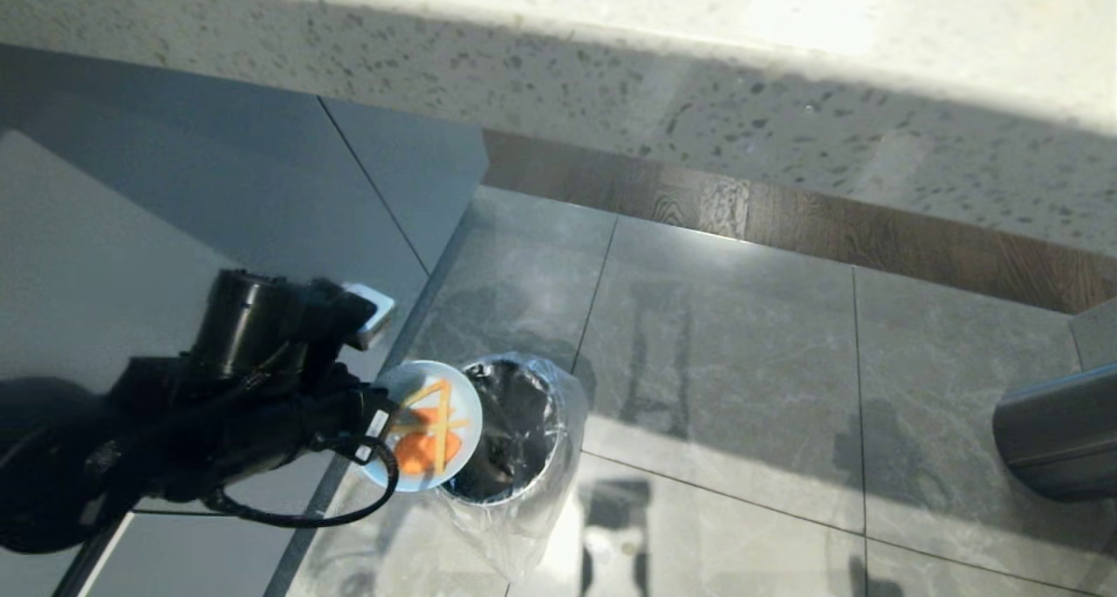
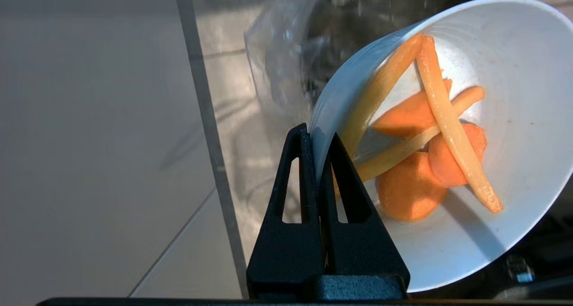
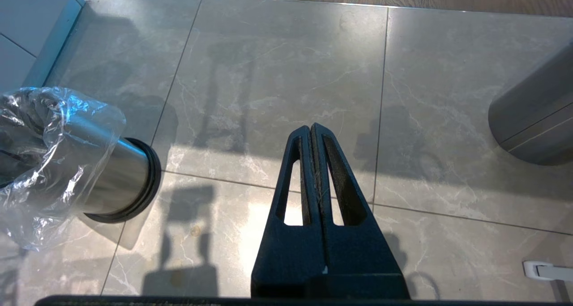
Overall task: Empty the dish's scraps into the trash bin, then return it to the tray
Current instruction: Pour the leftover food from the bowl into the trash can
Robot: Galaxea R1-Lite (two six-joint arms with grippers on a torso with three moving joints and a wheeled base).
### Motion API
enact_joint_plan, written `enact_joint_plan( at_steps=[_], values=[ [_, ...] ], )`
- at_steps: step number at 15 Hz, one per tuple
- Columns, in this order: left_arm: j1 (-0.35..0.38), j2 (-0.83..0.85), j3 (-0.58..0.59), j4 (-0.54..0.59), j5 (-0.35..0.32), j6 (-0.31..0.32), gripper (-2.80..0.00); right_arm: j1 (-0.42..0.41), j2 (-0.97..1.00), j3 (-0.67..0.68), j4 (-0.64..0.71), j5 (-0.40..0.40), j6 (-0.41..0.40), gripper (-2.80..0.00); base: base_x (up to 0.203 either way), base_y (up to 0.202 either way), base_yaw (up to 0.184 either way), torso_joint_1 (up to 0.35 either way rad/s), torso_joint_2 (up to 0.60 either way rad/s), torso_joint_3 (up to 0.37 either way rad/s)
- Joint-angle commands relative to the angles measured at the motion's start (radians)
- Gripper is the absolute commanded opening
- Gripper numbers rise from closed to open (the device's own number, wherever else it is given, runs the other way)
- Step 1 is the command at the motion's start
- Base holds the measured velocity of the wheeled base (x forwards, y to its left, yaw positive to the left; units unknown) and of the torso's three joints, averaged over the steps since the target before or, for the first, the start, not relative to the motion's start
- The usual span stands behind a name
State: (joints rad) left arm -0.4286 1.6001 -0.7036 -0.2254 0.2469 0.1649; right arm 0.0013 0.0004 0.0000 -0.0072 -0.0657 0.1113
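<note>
My left gripper (image 1: 377, 422) (image 2: 318, 133) is shut on the rim of the dish (image 1: 417, 475) (image 2: 523, 95), a small pale blue-white bowl. I hold it tilted beside the mouth of the trash bin (image 1: 510, 431) (image 2: 340, 33), a shiny metal cylinder lined with a crinkly clear bag, standing on the floor. The scraps (image 1: 430, 435) (image 2: 429, 154), orange carrot slices and pale yellow sticks, still lie inside the dish. The bin also shows in the right wrist view (image 3: 112, 172). My right gripper (image 3: 311, 128) hangs shut and empty above the floor tiles. The tray is out of view.
A grey cabinet front (image 1: 174, 195) stands left of the bin under a speckled stone counter (image 1: 611, 65). A dark brushed-steel cylinder (image 1: 1060, 431) (image 3: 532, 118) stands on the tiles at the right. A wooden strip (image 1: 785, 222) runs along the far edge of the floor.
</note>
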Motion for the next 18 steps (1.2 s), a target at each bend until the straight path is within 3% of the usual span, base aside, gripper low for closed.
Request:
enact_joint_plan(
  at_steps=[1,4,9,12,14,18],
  values=[
    [-0.040,0.097,-0.010,-0.115,0.038,0.001,-2.80,0.000,0.000,0.000,0.000,0.000,0.001,-2.80,0.000,0.000,0.000,0.000,0.00,0.000],
    [-0.062,0.188,-0.015,-0.328,0.050,0.011,-2.80,0.000,0.000,0.000,0.000,0.000,0.001,-2.80,0.000,0.000,0.000,0.000,0.00,0.000],
    [-0.057,0.300,0.012,-0.718,0.052,0.121,-2.80,0.000,0.000,0.000,0.000,0.000,0.001,-2.80,0.000,0.000,0.000,0.000,0.00,0.000],
    [-0.053,0.304,0.100,-0.870,0.054,0.168,-2.80,0.000,0.000,0.000,0.000,0.000,0.001,-2.80,0.000,0.000,0.000,0.000,0.00,0.000],
    [-0.043,0.304,0.144,-0.954,0.058,0.256,-2.80,0.000,0.000,0.000,0.000,0.000,0.001,-2.80,0.000,0.000,0.000,0.000,0.00,0.000],
    [-0.012,0.283,0.169,-0.971,0.057,0.478,-2.80,0.000,0.000,0.000,0.000,0.000,0.001,-2.80,0.000,0.000,0.000,0.000,0.00,0.000]
  ],
)
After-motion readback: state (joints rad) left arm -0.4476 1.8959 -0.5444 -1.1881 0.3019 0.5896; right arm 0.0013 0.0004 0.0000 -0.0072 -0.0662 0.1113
